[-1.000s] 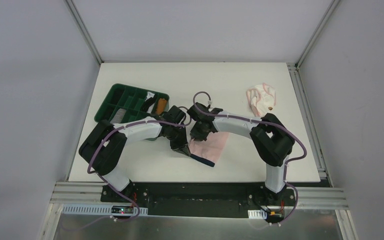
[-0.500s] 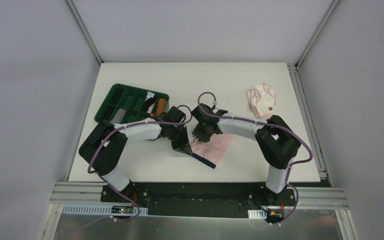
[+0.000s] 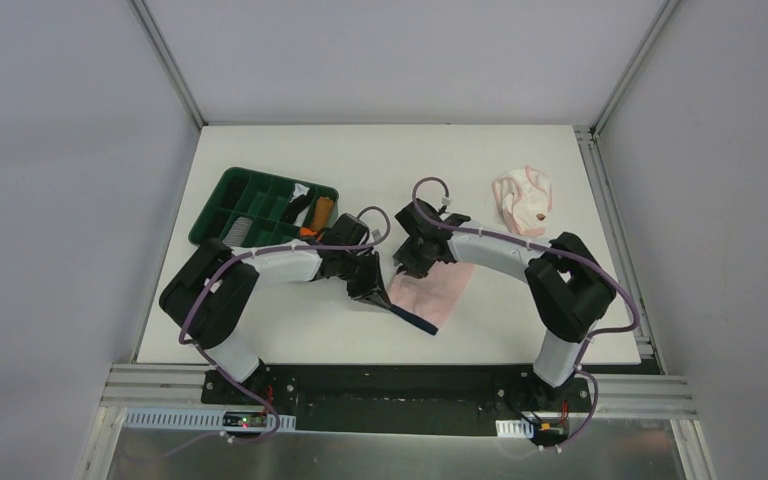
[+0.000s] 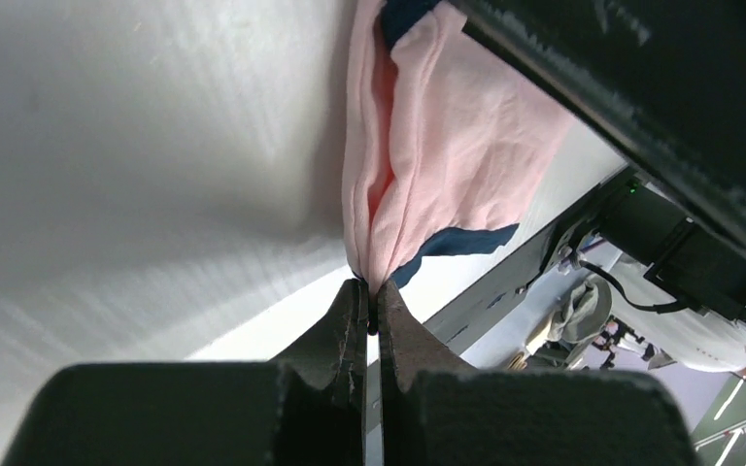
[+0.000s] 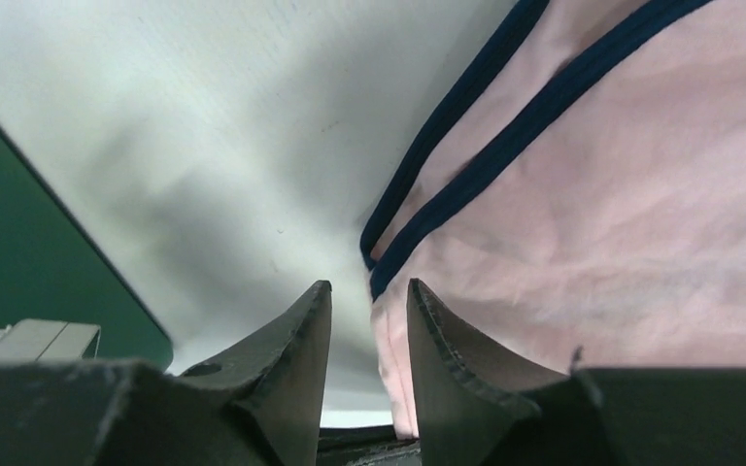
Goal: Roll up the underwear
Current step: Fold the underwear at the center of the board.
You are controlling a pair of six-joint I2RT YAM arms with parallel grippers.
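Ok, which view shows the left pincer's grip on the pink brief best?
Left wrist: the left pincer is seen shut on a fold of the pink brief at its tips. In the top view the pincer itself covers that contact. The right wrist view shows only the brief's navy-edged corner beside the right pincer, whose jaws stand apart.

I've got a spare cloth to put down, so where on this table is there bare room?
Bare table runs along the far edge, between the green tray and the pale underwear. The centre is crowded: the left hand and right hand meet at the pink underwear, beside the tray.
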